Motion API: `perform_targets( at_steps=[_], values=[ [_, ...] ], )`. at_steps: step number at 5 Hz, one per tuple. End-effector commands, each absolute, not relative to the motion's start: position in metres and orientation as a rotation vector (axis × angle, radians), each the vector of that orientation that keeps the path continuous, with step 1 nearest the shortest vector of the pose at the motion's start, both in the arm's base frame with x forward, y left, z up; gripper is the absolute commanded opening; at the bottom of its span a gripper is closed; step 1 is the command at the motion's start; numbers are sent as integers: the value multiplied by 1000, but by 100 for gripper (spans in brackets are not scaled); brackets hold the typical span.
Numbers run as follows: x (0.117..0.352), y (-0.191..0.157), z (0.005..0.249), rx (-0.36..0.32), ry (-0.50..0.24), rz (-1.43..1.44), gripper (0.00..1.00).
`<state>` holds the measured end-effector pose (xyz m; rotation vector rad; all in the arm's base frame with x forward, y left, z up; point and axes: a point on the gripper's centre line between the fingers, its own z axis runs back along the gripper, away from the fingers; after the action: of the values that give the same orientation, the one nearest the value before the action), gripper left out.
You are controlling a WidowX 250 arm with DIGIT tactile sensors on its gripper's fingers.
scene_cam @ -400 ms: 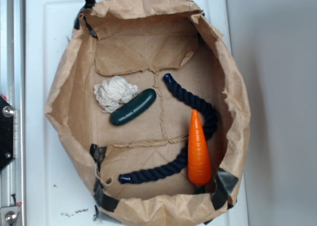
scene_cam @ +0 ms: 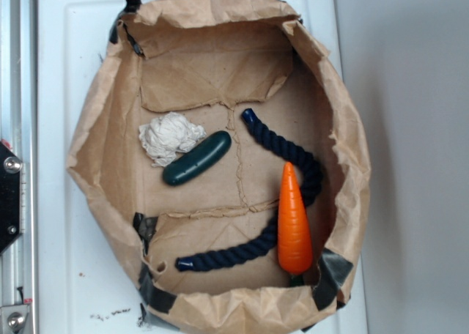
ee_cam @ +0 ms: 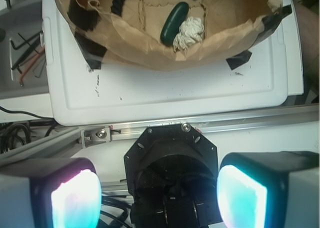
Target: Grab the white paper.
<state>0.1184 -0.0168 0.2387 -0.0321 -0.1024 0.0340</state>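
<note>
The white paper (scene_cam: 170,137) is a crumpled off-white wad lying inside the brown paper bag (scene_cam: 102,121), at its left middle, touching the end of the dark green cucumber toy (scene_cam: 196,158). In the wrist view the white paper (ee_cam: 190,31) shows far off at the top, next to the cucumber (ee_cam: 174,22). My gripper (ee_cam: 159,195) is open and empty, its two glowing pads (ee_cam: 75,200) wide apart, far from the bag above the robot's black base. The gripper does not show in the exterior view.
An orange carrot toy (scene_cam: 294,224) and a dark blue rope (scene_cam: 289,158) lie in the bag's right half. The bag stands on a white tray (scene_cam: 58,224) with raised paper walls. A metal rail (scene_cam: 13,165) runs along the left. Tools (ee_cam: 25,53) lie beside the tray.
</note>
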Motion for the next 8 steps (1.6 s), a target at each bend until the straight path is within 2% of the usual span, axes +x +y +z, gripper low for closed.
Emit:
perform_targets(
  at_steps=[1, 2, 3, 4, 5, 6, 7, 8],
  values=[
    [189, -20, 245, -7, -170, 8, 100],
    [209, -14, 247, 44, -253, -107, 100],
    [227, 8, 233, 40, -300, -357, 100],
    [249, 18, 209, 36, -279, -612, 100],
    [270, 32, 180, -12, -239, -756, 100],
    [276, 32, 161, 34, -240, -807, 100],
    [275, 37, 142, 83, -201, -845, 100],
    [268, 44, 133, 127, -199, -879, 100]
  ],
)
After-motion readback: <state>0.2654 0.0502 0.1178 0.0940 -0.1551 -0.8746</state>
